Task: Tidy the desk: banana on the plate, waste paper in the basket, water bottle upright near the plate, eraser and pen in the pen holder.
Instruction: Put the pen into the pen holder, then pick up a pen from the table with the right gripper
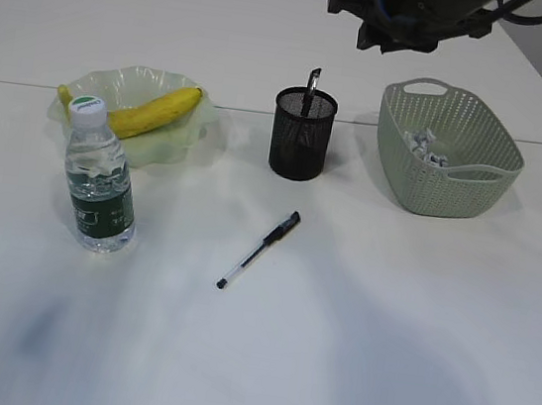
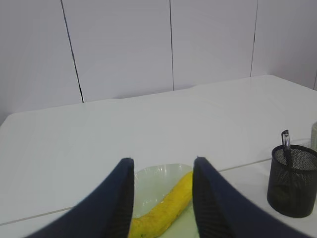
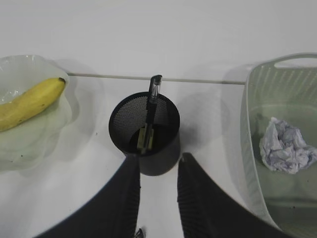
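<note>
The banana (image 1: 153, 112) lies in the plate (image 1: 138, 76) at the back left. In front of it the water bottle (image 1: 101, 180) stands upright. The pen holder (image 1: 302, 135) holds one pen (image 1: 313, 83), and a pale block that looks like the eraser (image 3: 145, 139) rests inside it. A second pen (image 1: 260, 249) lies on the table in front. Waste paper (image 3: 285, 146) sits in the basket (image 1: 448, 146). My right gripper (image 3: 158, 158) hangs open and empty above the table just before the pen holder (image 3: 146, 134). My left gripper (image 2: 163, 161) is open off to the left with nothing between its fingers.
The right arm (image 1: 415, 17) hovers high at the back, above the gap between pen holder and basket. A seam between two tabletops runs behind the objects. White wall panels stand beyond the table in the left wrist view.
</note>
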You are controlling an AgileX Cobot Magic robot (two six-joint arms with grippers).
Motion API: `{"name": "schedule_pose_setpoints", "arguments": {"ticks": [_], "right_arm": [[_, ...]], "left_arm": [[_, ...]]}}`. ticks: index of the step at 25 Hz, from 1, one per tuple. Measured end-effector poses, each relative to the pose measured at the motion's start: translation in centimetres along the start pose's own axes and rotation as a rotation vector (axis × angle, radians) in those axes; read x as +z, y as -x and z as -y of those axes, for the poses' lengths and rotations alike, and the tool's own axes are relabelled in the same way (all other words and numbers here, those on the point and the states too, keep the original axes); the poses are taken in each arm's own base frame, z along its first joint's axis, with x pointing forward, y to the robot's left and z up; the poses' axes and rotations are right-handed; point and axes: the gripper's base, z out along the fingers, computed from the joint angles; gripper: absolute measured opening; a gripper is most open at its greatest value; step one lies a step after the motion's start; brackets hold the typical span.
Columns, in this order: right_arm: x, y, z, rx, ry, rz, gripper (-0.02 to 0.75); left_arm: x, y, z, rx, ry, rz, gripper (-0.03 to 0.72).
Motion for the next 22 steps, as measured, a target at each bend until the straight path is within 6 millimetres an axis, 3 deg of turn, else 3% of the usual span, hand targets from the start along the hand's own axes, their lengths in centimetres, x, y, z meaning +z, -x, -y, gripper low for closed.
{"name": "schedule_pose_setpoints", "arguments": {"ticks": [22], "right_arm": [[-0.2,-1.9,0.0,0.093,-0.005,-0.214,0.200]], "left_arm": [[0.0,-0.1,0.0,0.000,0.001,-0.011,0.276]]}}
